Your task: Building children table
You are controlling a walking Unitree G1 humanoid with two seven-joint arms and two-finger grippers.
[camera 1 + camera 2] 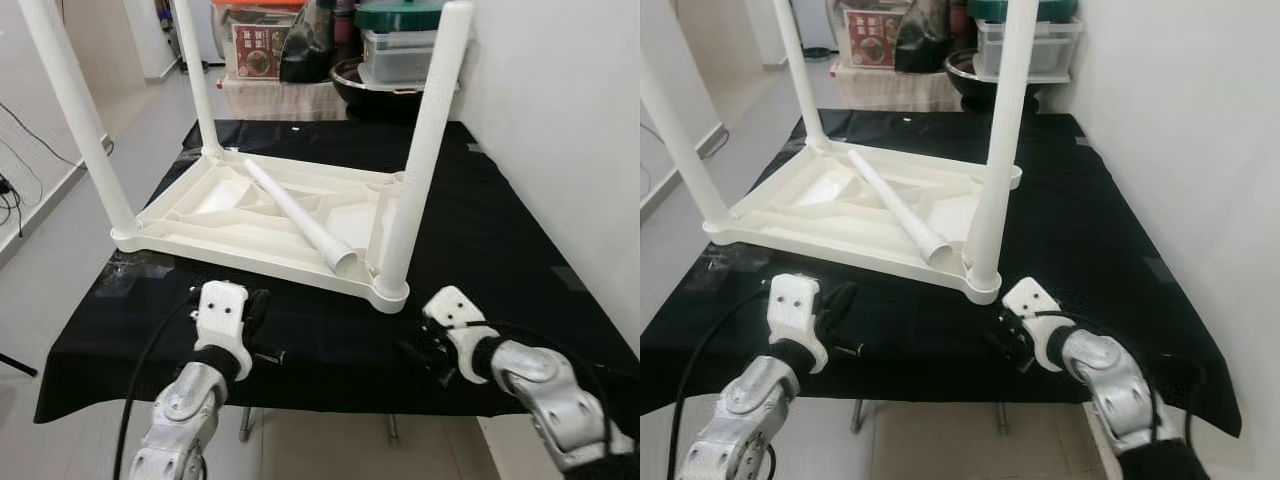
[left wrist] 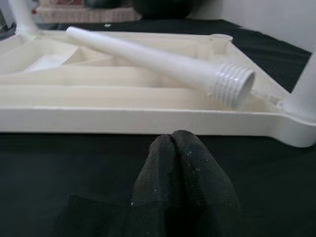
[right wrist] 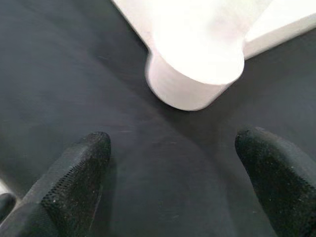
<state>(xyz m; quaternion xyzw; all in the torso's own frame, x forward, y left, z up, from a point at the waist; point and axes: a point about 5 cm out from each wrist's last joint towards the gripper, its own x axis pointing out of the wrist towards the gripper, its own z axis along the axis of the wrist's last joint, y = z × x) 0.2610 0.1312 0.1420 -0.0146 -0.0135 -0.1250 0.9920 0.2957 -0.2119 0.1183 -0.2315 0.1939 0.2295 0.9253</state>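
On the black-draped tabletop [image 1: 520, 250], the loose leg [image 1: 298, 216] lies across the upturned table [image 1: 215, 222]; the closed, empty left end effector [image 2: 174, 143] should open wide and grasp near the threads, right end effector [image 3: 173, 163] spread empty.

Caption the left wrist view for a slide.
Shut left end effector above the black cloth, facing the upturned white tabletop with one loose threaded leg lying across it.
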